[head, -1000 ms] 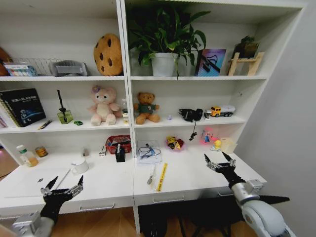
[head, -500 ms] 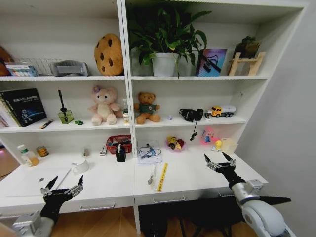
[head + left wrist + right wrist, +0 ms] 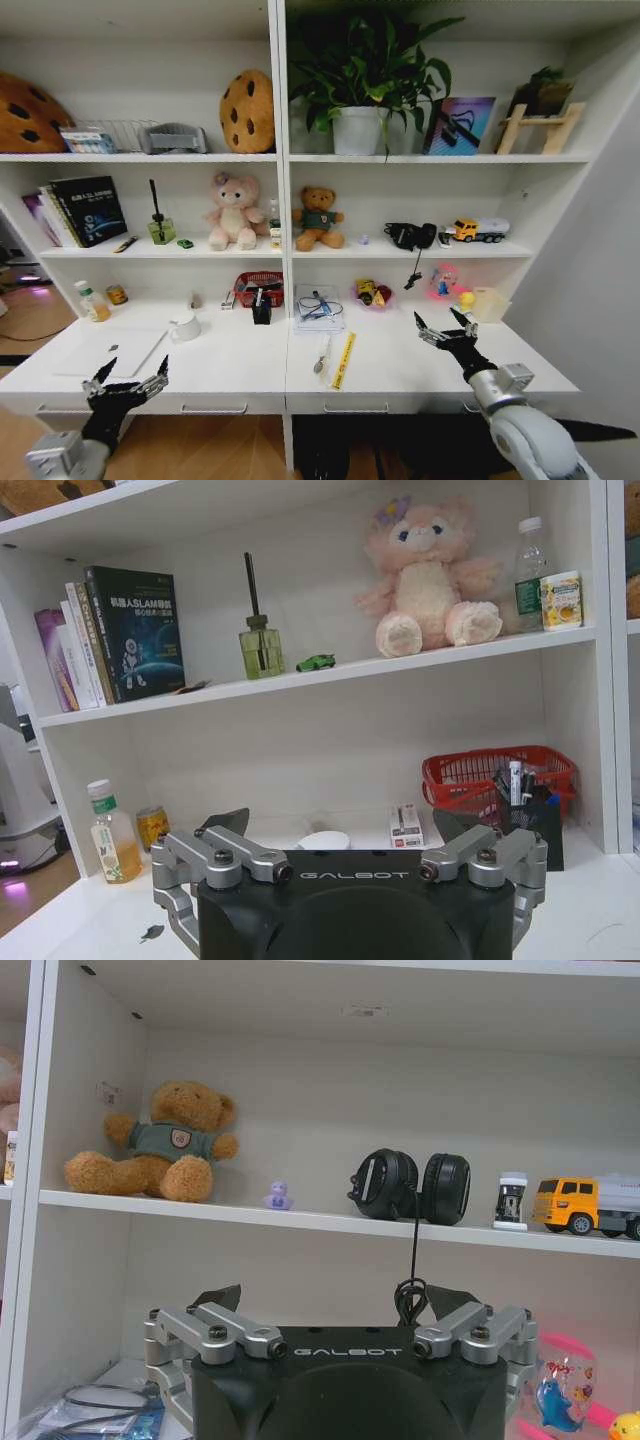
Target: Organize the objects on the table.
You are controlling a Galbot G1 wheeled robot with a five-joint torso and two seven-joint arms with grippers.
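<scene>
The long white table runs under the shelves. On its left lies a slim silver laptop, with a white mug beside it. Near the middle lie a yellow ruler and a pen. Pens stand in a black holder in front of a red basket. A tiny green toy car sits on the shelf above. My left gripper hangs open at the table's front left. My right gripper hovers open over the table's right part.
A bottle of yellow liquid and a can stand at the back left. A clear folder with cables lies mid-table. Plush toys, headphones and a yellow truck fill the shelf above.
The whole head picture has shifted to the right, so the camera has turned or moved left. Both grippers keep their pose and stay open.
</scene>
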